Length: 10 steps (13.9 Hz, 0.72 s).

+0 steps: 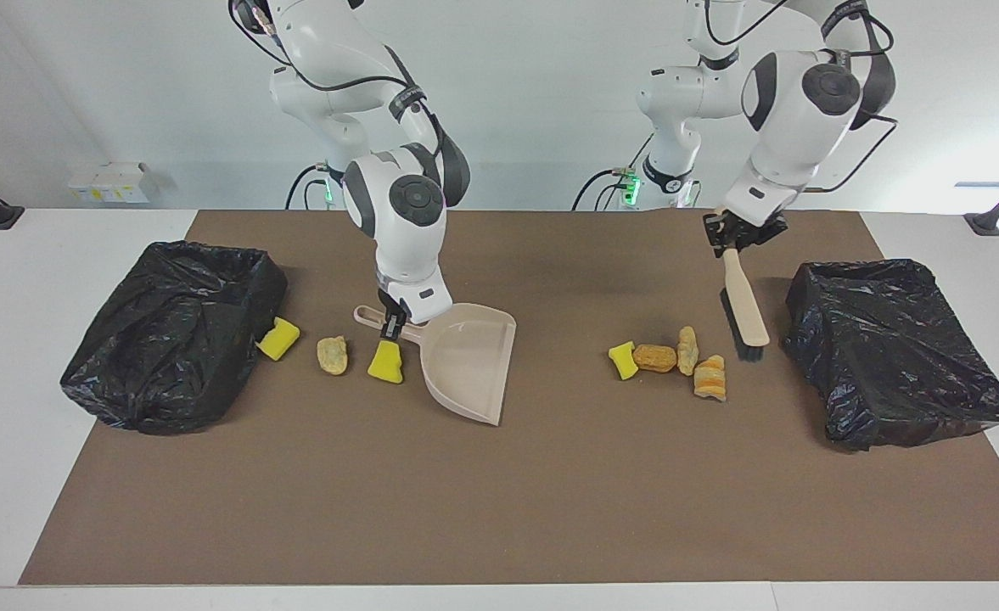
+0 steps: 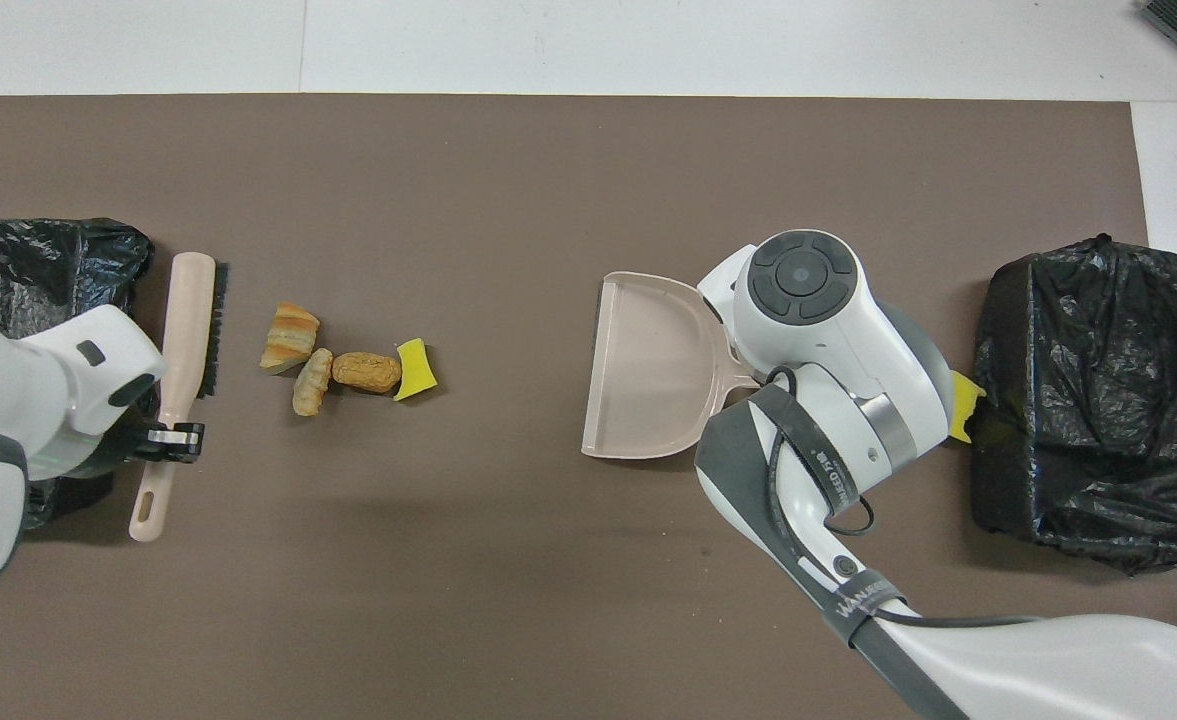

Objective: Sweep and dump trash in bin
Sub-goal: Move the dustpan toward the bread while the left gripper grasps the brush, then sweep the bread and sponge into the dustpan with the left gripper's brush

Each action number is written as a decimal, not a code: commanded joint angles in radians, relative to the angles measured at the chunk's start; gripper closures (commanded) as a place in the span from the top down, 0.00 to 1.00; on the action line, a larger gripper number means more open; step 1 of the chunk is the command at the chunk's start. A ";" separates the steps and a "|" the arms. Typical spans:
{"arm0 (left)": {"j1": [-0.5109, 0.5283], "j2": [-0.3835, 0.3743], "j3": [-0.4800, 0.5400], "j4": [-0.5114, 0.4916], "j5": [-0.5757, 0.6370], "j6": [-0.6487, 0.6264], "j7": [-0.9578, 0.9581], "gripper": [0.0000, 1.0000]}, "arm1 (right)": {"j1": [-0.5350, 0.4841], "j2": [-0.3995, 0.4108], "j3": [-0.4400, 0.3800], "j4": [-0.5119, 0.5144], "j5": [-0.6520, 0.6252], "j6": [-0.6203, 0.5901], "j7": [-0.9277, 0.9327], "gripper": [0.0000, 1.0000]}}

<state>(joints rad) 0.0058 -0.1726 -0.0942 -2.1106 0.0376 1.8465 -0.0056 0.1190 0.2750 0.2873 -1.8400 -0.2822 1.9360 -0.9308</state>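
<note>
The trash is lying in two groups on the bench (image 1: 550,509). Four pieces, one yellow sponge chunk (image 1: 623,360) and three bread-like lumps (image 1: 686,361), are lying touching one another in a row just beside the brush (image 1: 743,310), which is being held in the left tool (image 1: 730,240). Three more pieces are lying beside the right tool (image 1: 393,327): a yellow chunk (image 1: 386,362) directly under it, a tan lump (image 1: 332,355) next to that, and another yellow chunk (image 1: 278,339) touching the black bin (image 1: 176,331) at that end.

The pieces are judged to be light, soft and likely to roll or tumble when pushed; the sponge is springy, the bread crumbly. They are being handled by sweeping rather than by pinching, so hold is best taken of the brush and dustpan (image 1: 469,356) by their handles, with the bristles pressed low against the mat.

The left tool is being kept closed on the upper part of the brush handle, with the bristles hanging well above the bench between the four-piece row and the second bin (image 1: 898,348). The right tool is being kept closed on the dustpan's handle; the pan is being held tilted, its open lip low at the bench and facing toward the four-piece group, well apart from it. Nothing is lying in the pan yet, and no trash is judged to be in either bin.
</note>
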 commanded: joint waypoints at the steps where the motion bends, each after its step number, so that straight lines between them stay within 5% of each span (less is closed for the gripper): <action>1: 0.087 0.088 -0.016 0.061 0.063 0.071 0.114 0.00 | -0.021 -0.057 0.007 -0.076 0.038 0.015 -0.167 0.00; 4: 0.123 0.181 -0.016 0.063 0.073 0.131 0.144 0.00 | -0.007 -0.089 0.009 -0.130 0.052 0.047 -0.187 0.00; 10: 0.073 0.215 -0.019 -0.048 0.071 0.239 0.095 0.00 | 0.028 -0.086 0.010 -0.114 0.047 0.052 -0.106 0.00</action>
<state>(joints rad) 0.1052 0.0477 -0.1202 -2.1137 0.0902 2.0295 0.1228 0.1690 0.2132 0.2923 -1.9321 -0.2478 1.9716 -1.0477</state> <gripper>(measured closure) 0.740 0.692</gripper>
